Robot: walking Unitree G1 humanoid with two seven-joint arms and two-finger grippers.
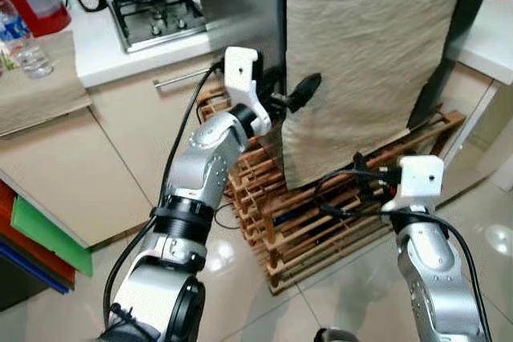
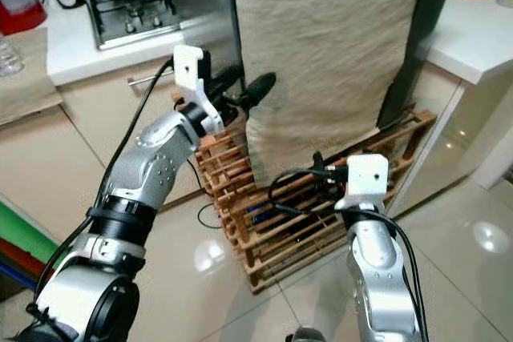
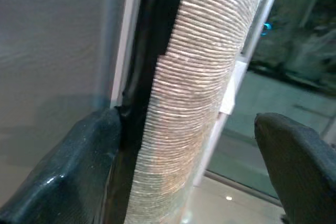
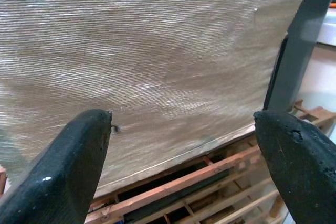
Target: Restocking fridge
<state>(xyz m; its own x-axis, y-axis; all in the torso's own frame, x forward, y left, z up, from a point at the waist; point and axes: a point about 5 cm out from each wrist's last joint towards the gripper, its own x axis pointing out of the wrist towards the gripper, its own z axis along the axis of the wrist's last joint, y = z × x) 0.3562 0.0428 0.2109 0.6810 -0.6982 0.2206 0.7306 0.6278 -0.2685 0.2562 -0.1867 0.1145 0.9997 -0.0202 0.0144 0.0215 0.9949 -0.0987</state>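
1. Left gripper (image 1: 295,95) raised, jaws spread wide astride the cloth-draped fridge door (image 1: 369,62) edge.
2. Right gripper (image 1: 365,186) low, jaws apart, facing cloth above the wooden rack (image 1: 304,230).

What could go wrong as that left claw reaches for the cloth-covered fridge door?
The left claw is open at the fridge door's edge, so its fingers might pinch only the beige cloth and slip off. A hard pull could also drag the cloth down. The wooden rack beside the robot could be bumped.
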